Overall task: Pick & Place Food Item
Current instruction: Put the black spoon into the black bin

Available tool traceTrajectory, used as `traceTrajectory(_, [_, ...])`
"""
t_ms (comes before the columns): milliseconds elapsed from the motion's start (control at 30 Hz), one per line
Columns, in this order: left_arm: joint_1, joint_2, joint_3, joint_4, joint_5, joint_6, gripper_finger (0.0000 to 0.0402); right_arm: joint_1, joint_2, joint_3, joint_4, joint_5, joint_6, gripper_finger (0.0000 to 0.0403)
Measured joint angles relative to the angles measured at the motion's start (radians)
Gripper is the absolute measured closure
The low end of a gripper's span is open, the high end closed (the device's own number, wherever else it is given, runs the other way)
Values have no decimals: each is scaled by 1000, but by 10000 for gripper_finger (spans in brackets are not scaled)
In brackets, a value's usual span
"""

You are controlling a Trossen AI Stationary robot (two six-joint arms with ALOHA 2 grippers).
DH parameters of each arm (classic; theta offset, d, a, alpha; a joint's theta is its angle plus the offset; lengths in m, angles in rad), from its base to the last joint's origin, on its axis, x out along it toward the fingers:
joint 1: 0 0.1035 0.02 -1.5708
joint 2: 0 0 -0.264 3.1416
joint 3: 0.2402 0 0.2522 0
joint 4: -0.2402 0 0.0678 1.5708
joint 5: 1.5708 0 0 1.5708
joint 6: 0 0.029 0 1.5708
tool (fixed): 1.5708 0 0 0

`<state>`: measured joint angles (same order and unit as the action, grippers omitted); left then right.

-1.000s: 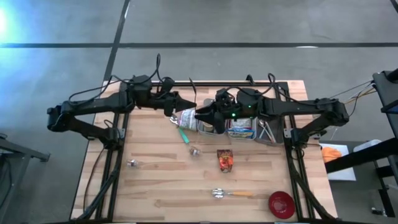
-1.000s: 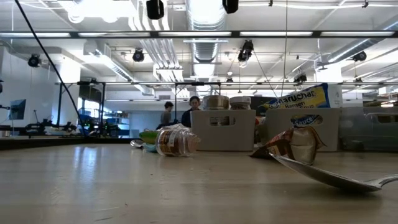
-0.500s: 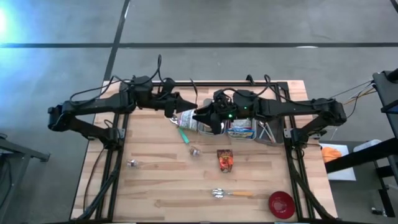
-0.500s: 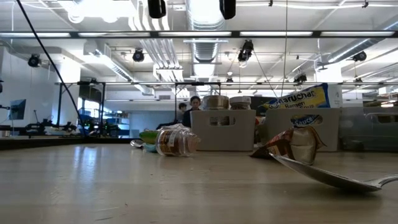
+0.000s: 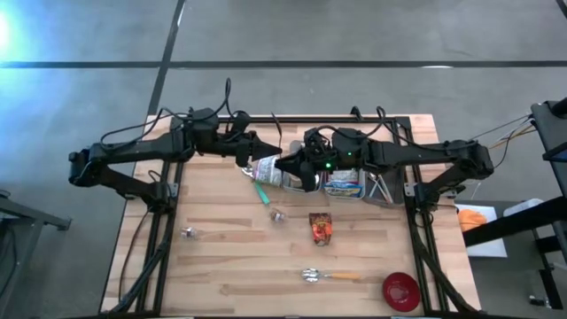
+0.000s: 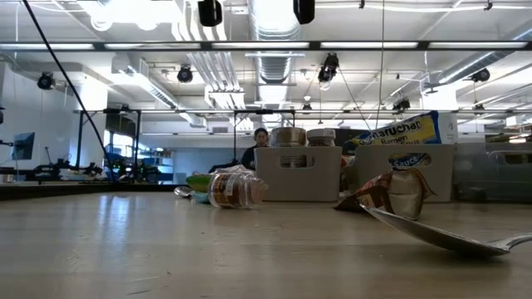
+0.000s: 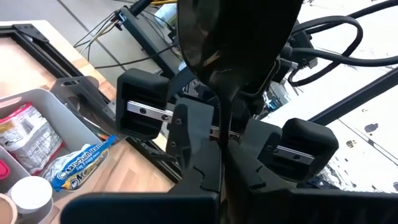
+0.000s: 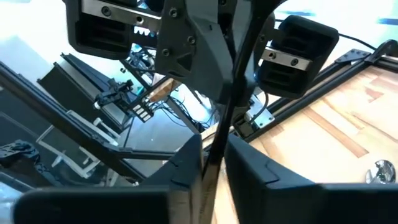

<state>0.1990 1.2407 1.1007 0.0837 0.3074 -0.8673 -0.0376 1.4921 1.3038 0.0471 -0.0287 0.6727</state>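
The black spoon hangs above the far middle of the bench point(image 5: 221, 266), just left of the grey bin point(image 5: 391, 197), held between my two hands. My left hand point(image 5: 251, 158) is pinched fully shut on it. My right hand point(image 5: 288, 167) faces it from the right with fingers drawn narrow, and the thin handle of the spoon runs between them, so I judge that it grips too.

This looks like a hand-over, and the point is not to let go too soon. I should feel the right hand's pinch take firm hold well in from the end before the left hand loosens at all. The packet is soft and slippery, so a shallow bite could slide off once it carries the weight alone. When the left hand does open, it should open wide and draw straight back to the left, not drag across the handle.

The bin already holds packs, so there is little free room. I would lower the spoon into an open gap rather than drop it on the rim. Nearer on the bench lie a small sachet point(image 5: 320, 228), a spoon point(image 5: 330, 276) and a red bowl point(image 5: 400, 291), well clear of this work.
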Motion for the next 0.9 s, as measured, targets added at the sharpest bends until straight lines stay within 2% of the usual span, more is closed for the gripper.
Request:
traceTrajectory(133, [-4, 0, 0, 3, 3, 1, 401, 0, 0, 1, -5, -2, -1, 380])
traceTrajectory(433, [-8, 0, 0, 5, 4, -29, 391, 0, -4, 1, -15, -1, 1, 388])
traceTrajectory(567, [-9, 0, 0, 6, 9, -37, 350, 0, -10, 0, -33, 9, -7, 390])
traceTrajectory(900, [-13, -2, 0, 46, 45, -36, 202, -5, -40, -1, -67, 52, -3, 395])
